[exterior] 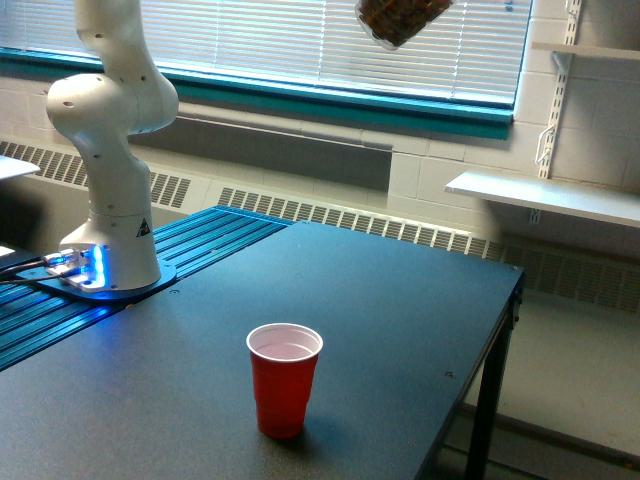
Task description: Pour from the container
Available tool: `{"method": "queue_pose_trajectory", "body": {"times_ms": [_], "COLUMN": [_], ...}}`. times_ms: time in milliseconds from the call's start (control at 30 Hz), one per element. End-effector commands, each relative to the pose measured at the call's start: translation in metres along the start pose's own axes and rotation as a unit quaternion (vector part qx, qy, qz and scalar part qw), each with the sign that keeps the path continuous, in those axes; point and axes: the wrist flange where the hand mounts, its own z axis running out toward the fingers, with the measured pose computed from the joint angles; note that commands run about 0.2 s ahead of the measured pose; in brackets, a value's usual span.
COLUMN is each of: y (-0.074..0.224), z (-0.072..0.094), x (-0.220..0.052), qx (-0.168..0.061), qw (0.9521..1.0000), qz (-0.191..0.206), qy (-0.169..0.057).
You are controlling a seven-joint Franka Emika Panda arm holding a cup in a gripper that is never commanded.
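The container [400,20], a clear cup with brown contents, hangs at the top edge of the exterior view, tilted, high above the table. Only its lower part shows; the gripper holding it is cut off above the frame. A red cup [284,378] with a white inside stands upright on the dark table [400,300] near the front, well below the container and toward the exterior view's left of it. The red cup looks empty.
The white arm base [110,180] stands at the exterior view's left on a blue ribbed panel [190,250]. The table's edge [500,340] drops off at the exterior view's right. A white shelf [550,195] juts from the wall behind.
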Motion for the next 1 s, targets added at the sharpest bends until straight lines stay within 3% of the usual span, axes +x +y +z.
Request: {"method": "queue_pose_trajectory", "body": {"times_ms": [33, 533, 767, 1000], "y": [-0.001, 0.020, 0.044, 0.065], "z": [-0.027, -0.028, -0.022, -0.012], "x": [0.010, 0.000, -0.008, -0.018], "qx": [0.016, 0.015, 0.007, -0.017], "qw": [0.9997, 0.9997, 0.9998, 0.9996], "qz": [0.005, 0.012, 0.013, 0.020], "qy": [0.017, 0.018, 0.014, 0.013]}}
